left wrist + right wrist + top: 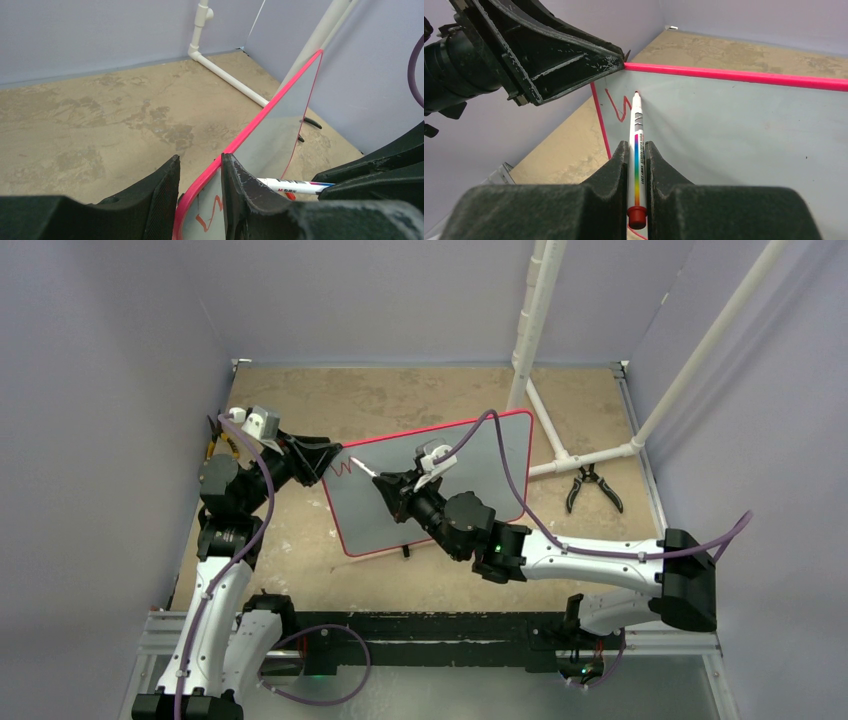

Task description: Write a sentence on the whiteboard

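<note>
sitting near the upper left corner of the whiteboard [365, 520], the sentence [616, 105] is one red zigzag stroke, like a w. the board stands tilted on the tan table [400, 400], around its middle, with a black foot [405, 551] under its near edge. a white marker [636, 140] with a rainbow stripe has its tip on the board just right of the stroke. the right gripper [636, 147] is clenched around the marker's barrel. the left gripper [200, 167] pinches the red rim at that same corner, one finger on each face, crowding the writing. right of the board lie black pliers [592, 487], and a white pipe frame [560, 445] rises behind it.
</note>
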Motion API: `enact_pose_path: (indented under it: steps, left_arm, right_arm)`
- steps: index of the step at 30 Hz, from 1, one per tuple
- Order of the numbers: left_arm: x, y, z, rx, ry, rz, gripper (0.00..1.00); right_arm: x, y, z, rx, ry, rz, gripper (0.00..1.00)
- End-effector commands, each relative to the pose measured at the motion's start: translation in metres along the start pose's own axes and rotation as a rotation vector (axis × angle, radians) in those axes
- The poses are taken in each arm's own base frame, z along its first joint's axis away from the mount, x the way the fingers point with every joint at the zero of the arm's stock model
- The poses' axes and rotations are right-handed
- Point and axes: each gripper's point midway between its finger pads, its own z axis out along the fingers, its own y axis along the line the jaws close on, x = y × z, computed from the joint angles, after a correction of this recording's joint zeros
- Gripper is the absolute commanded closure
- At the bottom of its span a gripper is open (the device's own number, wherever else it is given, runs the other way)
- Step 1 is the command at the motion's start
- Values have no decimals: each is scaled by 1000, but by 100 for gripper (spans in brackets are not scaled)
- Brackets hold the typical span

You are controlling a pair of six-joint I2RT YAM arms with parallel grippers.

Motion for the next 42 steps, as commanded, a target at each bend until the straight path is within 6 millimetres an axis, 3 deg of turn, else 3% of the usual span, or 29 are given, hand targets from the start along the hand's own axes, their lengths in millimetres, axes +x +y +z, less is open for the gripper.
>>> enact_pose_path:
  steps: [1,8,13,23,34,42]
  left_arm:
    - [-3,-7,-1,34,-11,21,67]
    - [-3,-6,-1,26,-11,21,67]
    - [-3,-5,-1,24,-11,23,67]
    - [-3,-5,-1,24,-9,25,67]
    - [-2,-5,-1,25,-7,24,67]
    - [-2,-5,0,27,-6,24,67]
  right_arm:
    - [-42,7,-9,-49,-101,24,100]
    - [-38,15,-24,-141,-82,28,100]
    - [-16,11,-23,-121,-13,36,100]
    - [1,-3,-16,-70,16,27,100]
    - [1,-19,-13,-21,7,30,100]
    - [-3,-19,-7,-32,-4,12,100]
